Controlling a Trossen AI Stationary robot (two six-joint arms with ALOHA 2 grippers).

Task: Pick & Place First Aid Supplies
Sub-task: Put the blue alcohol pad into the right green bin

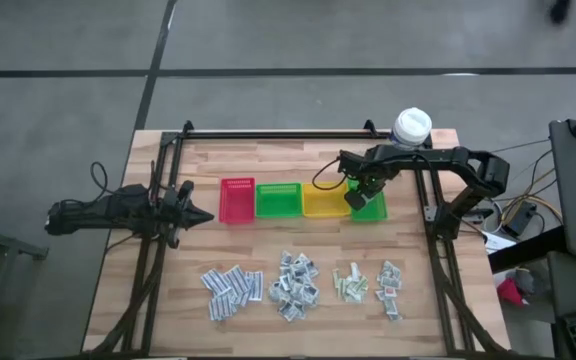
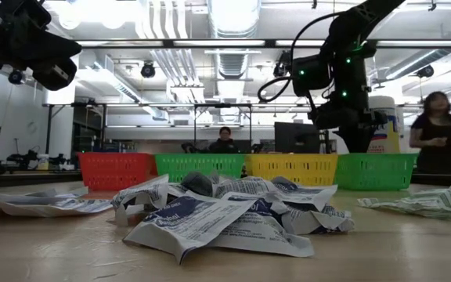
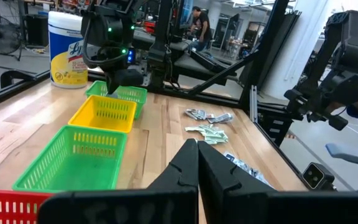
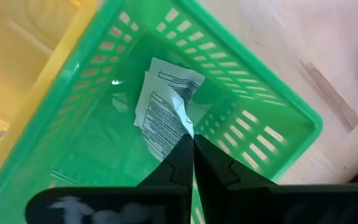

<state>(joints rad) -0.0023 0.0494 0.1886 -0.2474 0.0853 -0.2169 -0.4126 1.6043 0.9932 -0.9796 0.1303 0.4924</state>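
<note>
Wooden table (image 1: 268,250) carries four small plastic bins in one row, near the far edge: one red bin (image 1: 236,200), one green bin (image 1: 279,199), one yellow bin (image 1: 324,199) and a second green bin (image 1: 371,207) at the right end of the row. They stand side by side, touching or almost touching.

Toward the near edge lie four separate heaps of sachets. From left to right: a white-blue heap (image 1: 231,290), a grey-silver heap (image 1: 295,283), a pale green heap (image 1: 350,283) and a small white and grey-blue heap (image 1: 391,285). The single sachets in each heap are too many and too small to count. Their printed text cannot be read.

One sachet (image 4: 163,112), white with lines of small black print, is inside the second green bin, partly bent; the print is not legible.

The right claw (image 4: 190,146) hangs over this bin, its fingers together, tips just at the edge of the sachet; I cannot tell if they pinch it.

The left claw (image 1: 200,216) waits near the left edge, beside the red bin, its fingers together and holding nothing.

One yellow wipes tub (image 3: 67,50) with a white lid stands at the far right corner. On its label only the letters "Ly" can be read.

In the low view two persons show in the room behind the table.
</note>
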